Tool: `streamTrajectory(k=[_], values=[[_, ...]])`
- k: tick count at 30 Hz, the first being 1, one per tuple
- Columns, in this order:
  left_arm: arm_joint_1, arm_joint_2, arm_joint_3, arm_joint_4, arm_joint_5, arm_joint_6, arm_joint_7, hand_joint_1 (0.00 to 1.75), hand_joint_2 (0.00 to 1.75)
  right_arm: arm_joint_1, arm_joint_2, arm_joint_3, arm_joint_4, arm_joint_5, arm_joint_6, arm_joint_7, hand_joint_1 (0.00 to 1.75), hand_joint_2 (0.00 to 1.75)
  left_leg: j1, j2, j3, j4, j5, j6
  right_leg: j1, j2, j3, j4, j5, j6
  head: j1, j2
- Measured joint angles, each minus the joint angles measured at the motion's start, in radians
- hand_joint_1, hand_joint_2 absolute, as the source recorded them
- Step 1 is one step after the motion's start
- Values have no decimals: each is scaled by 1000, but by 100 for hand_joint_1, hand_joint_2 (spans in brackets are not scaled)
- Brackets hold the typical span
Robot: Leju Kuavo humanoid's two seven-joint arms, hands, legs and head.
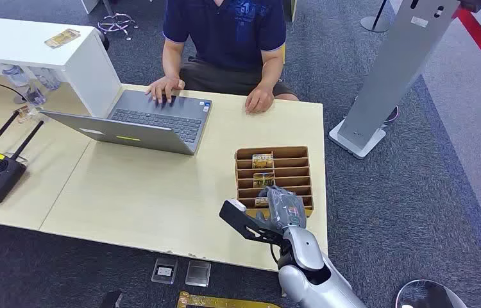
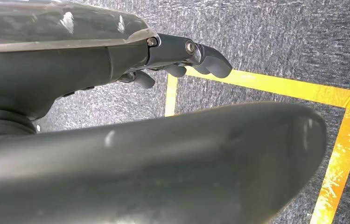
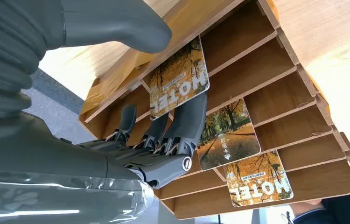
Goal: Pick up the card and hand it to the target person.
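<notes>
While right hand (image 3: 131, 135) fingers (image 3: 189, 116) reach behind nearest-slot card (image 3: 178, 79) — unclamped, thumb clear — wooden rack (image 1: 307, 186) at table (image 1: 161, 192) edge.

Right hand (image 3: 131, 140): reaches into the wooden card rack (image 3: 266, 79), grey ribbed cover nearest the camera.
Fingers (image 3: 189, 119): dark, extended behind the nearest card (image 3: 180, 79); the tips lie against its back.
Thumb (image 3: 117, 23): thick, grey, on the card's other side by the rack's edge; contact with the card is hard to make out.
Nearest card: autumn-tree print with "HOTEL" lettering, standing in a slot.
Second card (image 3: 229, 133): tree-lined path print, two slots along.
Third card (image 3: 257, 177): "HOTEL" print, in a slot farther from the hand.
Worktop (image 3: 336, 37): pale wood, beneath the rack.
Person (image 3: 318, 212): dark blue sleeve beyond the rack.
</notes>
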Motion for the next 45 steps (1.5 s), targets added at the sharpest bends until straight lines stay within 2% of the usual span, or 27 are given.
streamTrajectory(k=[4, 9, 18, 20, 24, 32, 39, 45], values=[[0, 0, 0, 0, 0, 0, 0, 0, 0, 0, 0, 0, 0, -1, 0, -1, 89, 175, 0, 0, 0, 0, 0, 0, 0, 0, 0, 0, 0, 0, 0, 0], [0, 0, 0, 0, 0, -1, -1, 0, 0, 0, 0, 0, 0, -1, 0, -1, 129, 175, 0, 0, 0, 0, 0, 0, 0, 0, 0, 0, 0, 0, 0, 0], [0, 1, 0, 0, -2, -7, -2, 0, 0, -6, -2, 1, 0, -2, 0, 0, 163, 175, 0, 0, 0, 0, 0, 0, 0, 0, 0, 0, 0, 0, 0, 0], [0, 2, 0, 0, -3, -9, -2, 0, 0, -8, -3, 1, -2, -2, 0, 0, 161, 175, 0, 0, 0, 0, 0, 0, 0, 0, 0, 0, 0, 0, 0, 0], [0, 3, 0, 0, -3, -10, -4, 0, 0, -9, -6, 1, -3, -2, 0, 2, 145, 175, 0, 0, 0, 0, 0, 0, 0, 0, 0, 0, 0, 0, 0, 0], [0, 8, 1, 0, 8, -8, -25, 0, 0, -7, -7, 1, -5, 4, -9, 11, 145, 175, 0, 0, 0, 0, 0, 0, 0, 0, 0, 0, 0, 0, 0, 0], [1, 9, 6, 0, 42, 8, -28, 0, 0, -11, -8, 3, -4, -6, -15, -38, 145, 175, 0, 0, 0, 0, 0, 0, 0, 0, 0, 0, 0, 0, 0, 0], [2, 9, 13, 0, 41, 4, -36, 0, 0, -21, -11, 3, -7, -11, -65, -60, 145, 175, 0, 0, 0, 0, 0, 0, 0, 0, 0, 0, 0, 0, 0, 0]])
